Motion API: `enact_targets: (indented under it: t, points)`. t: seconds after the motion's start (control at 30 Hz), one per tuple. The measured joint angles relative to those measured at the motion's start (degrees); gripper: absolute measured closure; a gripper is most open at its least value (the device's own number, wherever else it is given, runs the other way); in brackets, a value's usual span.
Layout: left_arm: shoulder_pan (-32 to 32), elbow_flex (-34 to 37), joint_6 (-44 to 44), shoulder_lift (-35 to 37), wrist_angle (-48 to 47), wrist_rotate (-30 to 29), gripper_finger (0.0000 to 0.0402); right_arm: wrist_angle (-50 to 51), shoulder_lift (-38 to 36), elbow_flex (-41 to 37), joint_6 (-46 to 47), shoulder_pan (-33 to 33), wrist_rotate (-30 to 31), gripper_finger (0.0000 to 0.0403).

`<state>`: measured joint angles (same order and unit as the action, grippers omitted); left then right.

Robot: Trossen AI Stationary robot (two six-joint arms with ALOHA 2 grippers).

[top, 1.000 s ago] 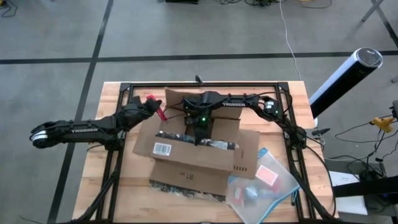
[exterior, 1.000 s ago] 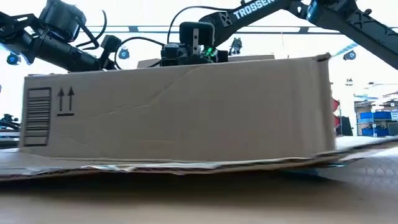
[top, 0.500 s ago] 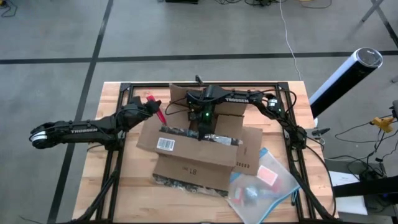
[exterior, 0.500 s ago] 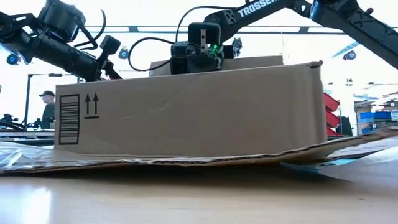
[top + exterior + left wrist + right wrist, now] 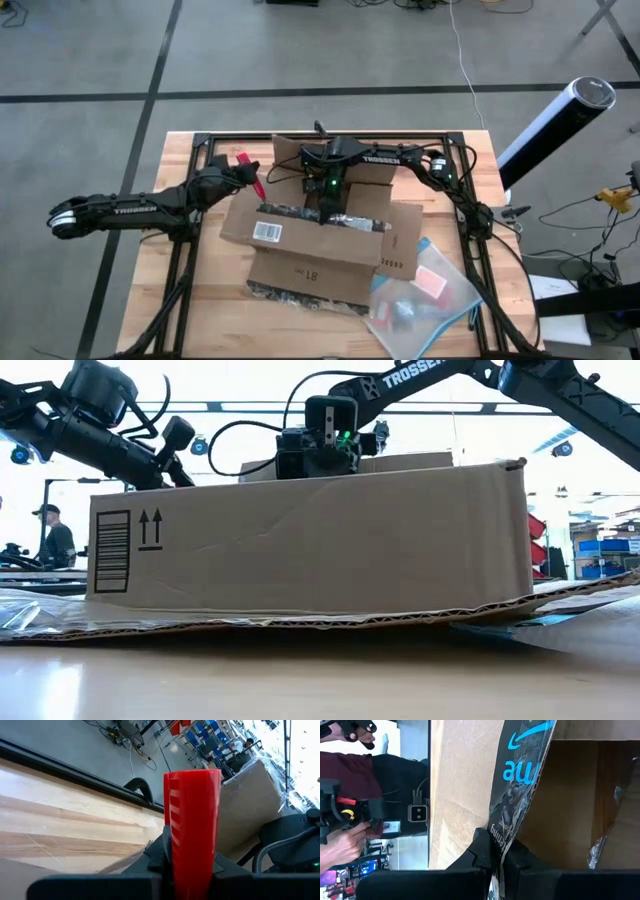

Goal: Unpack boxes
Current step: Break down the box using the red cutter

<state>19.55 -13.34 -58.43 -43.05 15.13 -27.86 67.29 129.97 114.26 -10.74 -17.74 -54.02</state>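
Over the wooden tabletop (image 5: pixel 200 320), in the high view, the brown corrugated cardboard shipping box (image 5: pixel 300 265) lay near the middle with its flaps spread and a white barcode label (image 5: pixel 263 235) on one flap. The right gripper (image 5: pixel 328 212) reached down at the box's open top, onto a dark taped flap edge. The left gripper (image 5: pixel 248 178) sat just beside the box's far left corner, carrying a small red plastic tool (image 5: pixel 250 172). A clear plastic pouch with a blue edge (image 5: pixel 420 295) lay at the box's right front corner.

From tabletop height, the low view showed the box's long side wall (image 5: pixel 320 540) standing on its splayed bottom flaps, with printed arrows and bars; the arms showed only above the rim, their fingers hidden.

Seen from the left wrist, the fingers were closed on the red tool (image 5: pixel 192 825), which stood upright between them; neither overview made this clear.

Only the right wrist view showed the right fingers (image 5: pixel 482 851) pinched on a strip of dark printed tape (image 5: pixel 520 780) along the flap edge, with the box's inside (image 5: pixel 570 795) beyond.

Judging from this, the tape could tear or slip free if pulled hard, and a pull on the light box might drag or tip it, since nothing pinned it down.
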Motion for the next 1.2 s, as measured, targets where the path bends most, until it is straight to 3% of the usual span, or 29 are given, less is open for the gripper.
enact_targets:
  t: [0.4,0.57,0.77,1.07,1.2]
  points:
    - [0.07,0.0,1.98,0.0,-0.7,-2.61,0.0373,0.39,-0.02,0.05,-0.01,-0.19,-1.57,0.0402]
    - [0.11,-0.02,1.99,0.0,-0.7,0.18,0.0373,0.37,-0.04,0.07,0.27,-0.53,-0.84,0.0402]
    - [0.09,0.09,-0.44,-0.04,-1.23,9.15,0.0373,0.49,-0.13,0.07,1.91,-2.15,2.48,0.0402]
    - [0.07,0.13,-7.04,0.02,-1.51,29.31,0.0373,-0.81,-0.24,0.11,3.02,-6.16,8.18,0.0403]
    - [0.01,0.13,-8.41,0.07,-1.66,33.7,0.0373,-4.05,-0.24,0.11,5.51,-7.57,9.21,0.0403]
